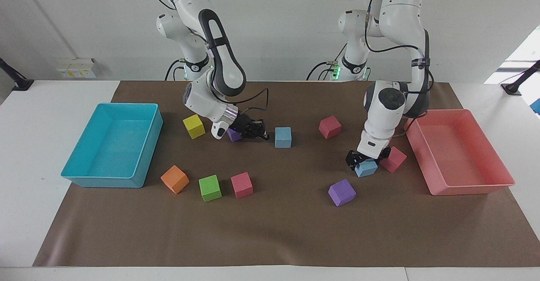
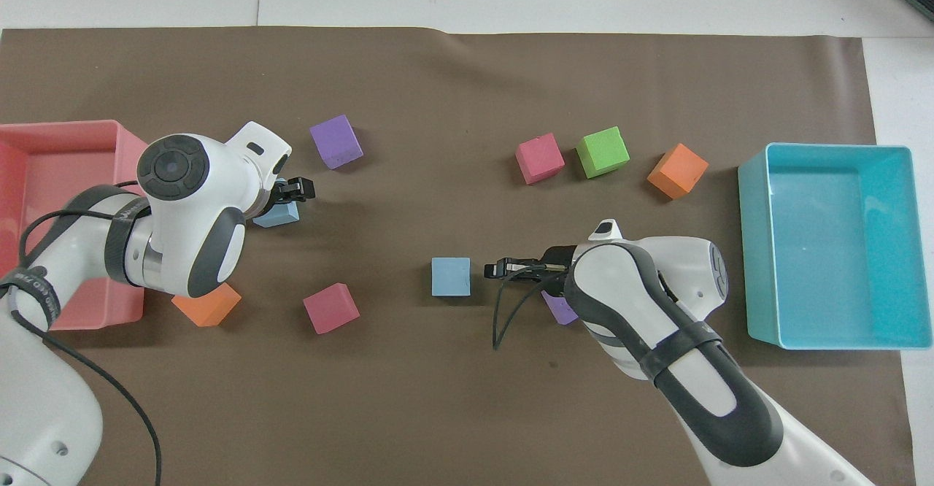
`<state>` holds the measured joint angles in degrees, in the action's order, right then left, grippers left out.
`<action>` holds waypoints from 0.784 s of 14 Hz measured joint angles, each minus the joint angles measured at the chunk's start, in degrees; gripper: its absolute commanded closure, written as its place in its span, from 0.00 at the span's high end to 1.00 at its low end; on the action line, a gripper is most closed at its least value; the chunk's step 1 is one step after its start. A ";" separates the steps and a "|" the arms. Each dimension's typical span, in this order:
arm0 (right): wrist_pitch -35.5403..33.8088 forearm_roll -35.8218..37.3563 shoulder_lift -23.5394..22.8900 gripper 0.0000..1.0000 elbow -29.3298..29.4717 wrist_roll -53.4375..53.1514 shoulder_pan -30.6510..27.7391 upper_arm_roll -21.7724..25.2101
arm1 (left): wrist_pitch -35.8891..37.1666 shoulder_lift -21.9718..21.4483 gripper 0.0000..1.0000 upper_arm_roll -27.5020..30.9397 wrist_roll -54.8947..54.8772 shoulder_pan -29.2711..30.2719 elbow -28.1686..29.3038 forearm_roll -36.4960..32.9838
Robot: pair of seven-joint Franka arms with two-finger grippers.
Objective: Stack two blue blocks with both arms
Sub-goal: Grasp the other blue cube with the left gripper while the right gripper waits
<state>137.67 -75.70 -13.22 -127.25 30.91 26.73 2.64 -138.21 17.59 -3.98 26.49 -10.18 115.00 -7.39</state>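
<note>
Two light-blue blocks sit apart on my desk. My left gripper (image 1: 362,161) is down around one blue block (image 1: 365,168), just beside a pink cube (image 1: 394,159) near the pink tray (image 1: 460,188); I cannot tell if its fingers grip the block yet. My right gripper (image 1: 258,131), fingers closed and empty, hangs low beside the other blue block (image 1: 283,137) mid-desk, nearer the robots, probably the stack's base, so I judge it ready to steady that block.
</note>
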 measured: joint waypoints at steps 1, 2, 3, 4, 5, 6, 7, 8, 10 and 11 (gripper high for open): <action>0.17 0.00 0.00 0.00 0.01 0.00 0.27 -0.01 | 0.00 0.00 0.89 0.00 0.00 0.00 0.00 0.00; 0.57 0.00 -0.02 0.00 0.01 0.00 0.69 -0.02 | 0.00 0.00 0.86 -0.01 0.01 0.00 0.00 0.00; 0.92 -0.02 -0.04 0.00 0.01 0.00 1.00 -0.07 | 0.00 0.00 0.84 -0.02 0.01 0.00 0.00 0.00; 1.09 -0.03 -0.04 0.00 0.01 0.00 1.20 -0.08 | 0.00 0.00 0.81 -0.03 0.01 -0.01 0.00 0.00; 1.19 -0.04 -0.05 0.00 0.01 0.00 1.30 -0.08 | 0.00 0.00 0.77 -0.05 0.01 -0.01 0.00 0.00; 1.24 -0.04 -0.05 0.00 0.01 0.00 1.31 -0.08 | 0.00 0.00 0.73 -0.05 0.01 -0.01 0.00 0.00; 1.26 -0.04 -0.05 0.00 0.01 0.00 1.31 -0.07 | 0.00 0.00 0.69 -0.05 0.01 -0.01 0.00 0.00; 1.27 -0.04 -0.05 0.00 0.01 0.00 1.31 -0.07 | 0.01 0.00 0.67 -0.05 0.01 -0.01 -0.01 0.00; 1.27 -0.04 -0.05 0.00 0.01 0.00 1.31 -0.06 | 0.04 0.00 0.62 -0.06 0.01 -0.01 -0.02 0.00; 1.27 -0.05 -0.05 0.00 0.01 0.00 1.29 -0.04 | 0.11 0.00 0.60 -0.06 0.01 -0.01 -0.09 0.00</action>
<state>138.94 -75.74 -13.27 -127.25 30.91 28.02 2.59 -138.10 17.59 -4.04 26.50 -10.20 114.91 -7.39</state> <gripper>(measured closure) 0.991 0.366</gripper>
